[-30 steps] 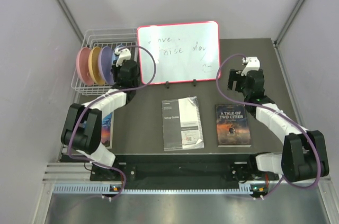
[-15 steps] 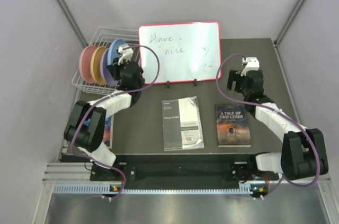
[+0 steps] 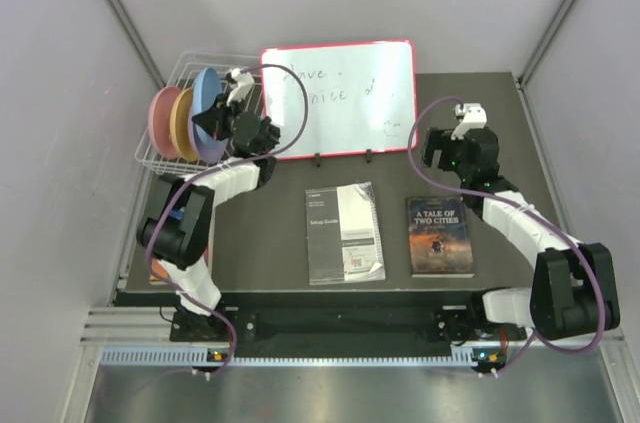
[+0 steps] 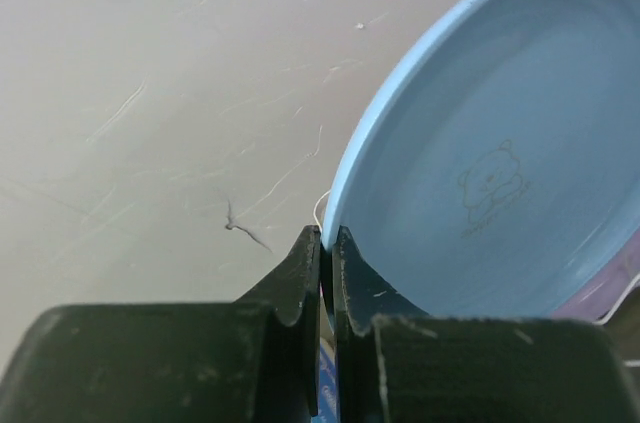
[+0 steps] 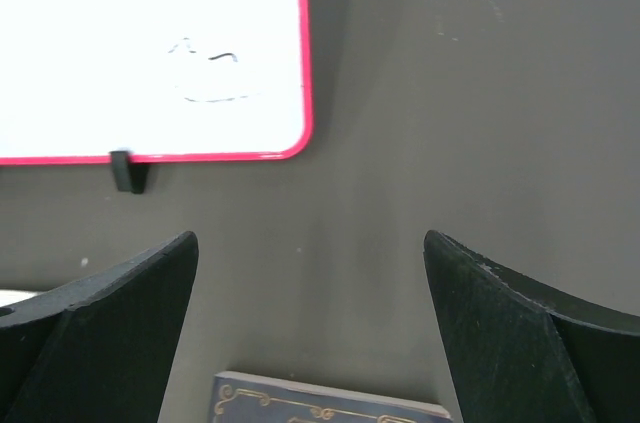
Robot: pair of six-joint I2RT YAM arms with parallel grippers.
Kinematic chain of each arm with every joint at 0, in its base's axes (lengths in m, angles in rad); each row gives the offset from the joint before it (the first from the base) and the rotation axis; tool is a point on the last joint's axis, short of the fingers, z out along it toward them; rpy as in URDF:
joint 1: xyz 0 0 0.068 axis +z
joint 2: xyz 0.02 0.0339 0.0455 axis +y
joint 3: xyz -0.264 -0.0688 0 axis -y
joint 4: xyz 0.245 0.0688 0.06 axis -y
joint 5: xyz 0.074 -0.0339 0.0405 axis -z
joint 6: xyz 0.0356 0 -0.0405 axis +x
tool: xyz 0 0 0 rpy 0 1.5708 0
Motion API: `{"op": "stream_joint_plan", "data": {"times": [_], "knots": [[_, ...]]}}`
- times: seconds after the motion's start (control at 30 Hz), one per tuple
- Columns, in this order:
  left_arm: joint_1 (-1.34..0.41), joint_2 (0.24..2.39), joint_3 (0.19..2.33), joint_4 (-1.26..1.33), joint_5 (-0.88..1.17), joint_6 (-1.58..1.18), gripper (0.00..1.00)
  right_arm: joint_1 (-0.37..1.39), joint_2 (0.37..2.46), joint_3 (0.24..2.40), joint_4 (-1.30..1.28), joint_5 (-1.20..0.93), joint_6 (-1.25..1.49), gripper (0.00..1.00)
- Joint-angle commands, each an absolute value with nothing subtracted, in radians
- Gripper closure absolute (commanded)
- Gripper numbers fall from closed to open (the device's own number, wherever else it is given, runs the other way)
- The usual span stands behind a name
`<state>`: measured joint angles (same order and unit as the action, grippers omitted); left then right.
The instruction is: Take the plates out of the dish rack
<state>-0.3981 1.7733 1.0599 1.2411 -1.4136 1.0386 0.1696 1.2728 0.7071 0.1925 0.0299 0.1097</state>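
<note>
- Nearest you, a manual (image 3: 344, 233) and a novel (image 3: 439, 235) lay flat on the table (image 3: 270, 233).
- Your right gripper (image 5: 310, 239) hung over that table by the whiteboard (image 5: 150, 43) corner, jaws spread wide, holding nothing.
- Your left gripper (image 4: 325, 268) pinched the blue plate (image 4: 500, 173) by its rim.
- Farthest, that plate stood upright above the dish rack (image 3: 185, 68), higher than the tan-orange plate (image 3: 181, 123) and pink plate (image 3: 160, 121) slotted beside it.

left arm (image 3: 225, 183) and right arm (image 3: 520, 223): white link shells between black joint housings; a purple cable (image 3: 416, 143) looped along each; a white block (image 3: 470, 115) atop each wrist. matte black wedge fingers, scuffed on the left tool (image 4: 322, 243), smooth on the right tool (image 5: 310, 241).
</note>
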Motion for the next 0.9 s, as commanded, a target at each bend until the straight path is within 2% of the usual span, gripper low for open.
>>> {"op": "stream_joint_plan", "data": {"times": [0.0, 0.03, 0.07, 0.13, 0.17, 0.3, 0.33, 0.43, 0.53, 0.67, 0.87], "knots": [[-0.411, 1.570, 1.097, 1.144, -1.442, 0.823, 1.00, 0.176, 1.244, 0.753, 0.236, -0.081, 0.164, 0.05], [-0.411, 1.537, 1.097, 1.038, -1.434, 0.651, 1.00, 0.178, 1.240, 0.753, 0.241, -0.107, 0.172, 0.05], [-0.413, 1.505, 1.107, 0.771, -1.419, 0.546, 1.00, 0.179, 1.238, 0.753, 0.245, -0.123, 0.187, 0.05], [-0.413, 1.409, 1.137, 0.462, -1.326, 0.214, 1.00, 0.186, 1.238, 0.756, 0.256, -0.165, 0.198, 0.05], [-0.413, 1.382, 1.169, 0.252, -1.284, 0.131, 1.00, 0.189, 1.238, 0.759, 0.259, -0.178, 0.215, 0.05], [-0.414, 1.275, 1.204, -0.040, -0.978, -0.096, 1.00, 0.225, 1.250, 0.762, 0.310, -0.261, 0.268, 0.05], [-0.414, 1.264, 1.201, -0.060, -0.844, -0.136, 1.00, 0.238, 1.255, 0.768, 0.337, -0.290, 0.278, 0.05], [-0.414, 1.241, 1.169, -0.115, -0.606, -0.222, 1.00, 0.310, 1.301, 0.802, 0.377, -0.310, 0.307, 0.05], [-0.414, 1.230, 1.125, -0.107, -0.439, -0.302, 1.00, 0.371, 1.337, 0.834, 0.428, -0.333, 0.351, 0.05], [-0.414, 1.241, 1.086, -0.077, -0.289, -0.379, 1.00, 0.413, 1.382, 0.847, 0.563, -0.362, 0.422, 0.06], [-0.414, 1.246, 1.040, -0.032, -0.161, -0.455, 1.00, 0.422, 1.459, 0.891, 0.604, -0.362, 0.428, 0.06]]}}
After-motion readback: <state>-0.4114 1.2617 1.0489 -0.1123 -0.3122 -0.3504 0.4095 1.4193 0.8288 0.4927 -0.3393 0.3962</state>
